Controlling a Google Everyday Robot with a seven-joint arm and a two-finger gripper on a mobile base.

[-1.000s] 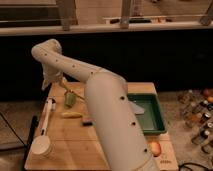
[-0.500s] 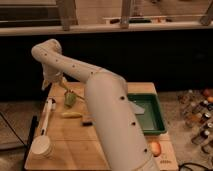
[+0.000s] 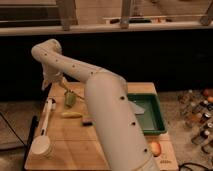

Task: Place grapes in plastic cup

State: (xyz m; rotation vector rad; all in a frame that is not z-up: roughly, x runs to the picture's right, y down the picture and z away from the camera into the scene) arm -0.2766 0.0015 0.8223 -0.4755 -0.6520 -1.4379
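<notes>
The plastic cup (image 3: 70, 98), small and translucent pale green, stands on the wooden table (image 3: 65, 145) near its far left. My gripper (image 3: 59, 84) hangs at the end of the white arm (image 3: 100, 95), just above and to the left of the cup. The grapes do not show; they are hidden or out of view.
A green tray (image 3: 152, 117) lies on the right of the table. A white cylinder (image 3: 41, 146) stands at the front left, with a long white handle (image 3: 46, 114) behind it. A yellow item (image 3: 71, 114) lies near the cup. A yellow-red fruit (image 3: 155, 147) sits at the front right. Bottles (image 3: 197, 112) stand further right.
</notes>
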